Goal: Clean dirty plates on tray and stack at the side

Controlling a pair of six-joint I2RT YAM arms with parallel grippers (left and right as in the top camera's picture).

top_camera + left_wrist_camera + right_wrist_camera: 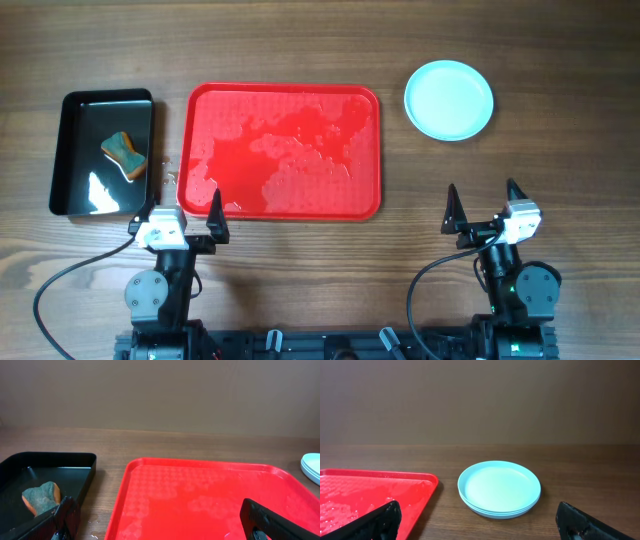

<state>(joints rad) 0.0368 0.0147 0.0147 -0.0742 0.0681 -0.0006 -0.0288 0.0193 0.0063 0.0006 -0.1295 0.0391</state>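
Wooden table [320,40] fills the overhead view, and on it we see the tray [285,150] lying flat, its long axis running left to right, wet patches across its surface. We find the clean plates [449,99] stacked on the wood beyond the tray's far right corner, apart from it, rims up, no smear visible. A black tray [85,120] with a sponge [125,157] sits just left. The left gripper [183,202] and the right gripper [481,192] both hang with fingers spread, holding nothing.

Both my arms sit folded low at their bases; left gripper [183,208] and right gripper [482,192] point forward, jaws spread wide.
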